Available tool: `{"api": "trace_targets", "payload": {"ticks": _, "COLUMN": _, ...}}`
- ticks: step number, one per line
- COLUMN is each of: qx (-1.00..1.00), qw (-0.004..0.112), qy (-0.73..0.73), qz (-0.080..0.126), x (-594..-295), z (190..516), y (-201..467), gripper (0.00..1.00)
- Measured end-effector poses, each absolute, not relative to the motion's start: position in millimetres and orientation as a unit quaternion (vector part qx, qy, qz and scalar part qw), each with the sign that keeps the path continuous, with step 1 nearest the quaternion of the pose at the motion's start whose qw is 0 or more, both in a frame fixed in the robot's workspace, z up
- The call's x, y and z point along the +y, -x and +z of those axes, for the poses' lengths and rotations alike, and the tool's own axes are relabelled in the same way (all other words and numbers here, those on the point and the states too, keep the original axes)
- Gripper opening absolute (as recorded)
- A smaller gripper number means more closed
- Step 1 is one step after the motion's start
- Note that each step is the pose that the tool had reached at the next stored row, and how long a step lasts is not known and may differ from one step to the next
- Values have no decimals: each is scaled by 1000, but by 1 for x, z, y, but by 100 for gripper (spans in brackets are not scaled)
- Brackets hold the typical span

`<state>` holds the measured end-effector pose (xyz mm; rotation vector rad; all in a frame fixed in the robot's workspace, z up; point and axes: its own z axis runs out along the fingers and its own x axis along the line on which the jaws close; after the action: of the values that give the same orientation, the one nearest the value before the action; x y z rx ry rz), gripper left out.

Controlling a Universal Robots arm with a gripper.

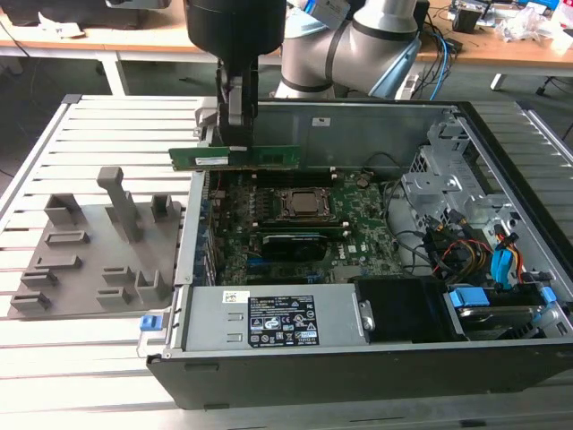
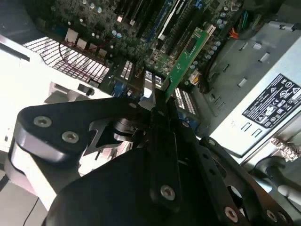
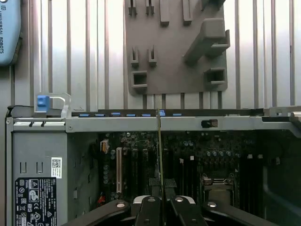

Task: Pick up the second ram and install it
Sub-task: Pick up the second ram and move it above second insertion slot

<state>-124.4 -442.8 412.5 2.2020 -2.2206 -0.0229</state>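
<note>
- exterior view: the gripper (image 1: pixel 235 141) is clamped on the second ram (image 1: pixel 273 157), held level in the air above the motherboard (image 1: pixel 363 219).
- the step looks like the carry to its slot.
- the next move likely needs the stick's long edge lined up with an empty slot.

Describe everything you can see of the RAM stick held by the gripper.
The second ram is a long, thin, flat green circuit board with a pale label and dark chips on its face. The gripper is shut on its middle, holding it level, on edge, above the motherboard in the open computer case. Only the gripper touches it; it is not seated in a slot.
</note>
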Motion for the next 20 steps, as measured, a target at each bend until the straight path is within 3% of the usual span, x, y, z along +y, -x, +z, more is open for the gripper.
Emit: {"api": "trace_targets", "payload": {"ticks": 20, "qx": -710, "qw": 8, "qy": -704, "qz": -9, "x": -443, "z": 412, "y": 36, "gripper": 14}}
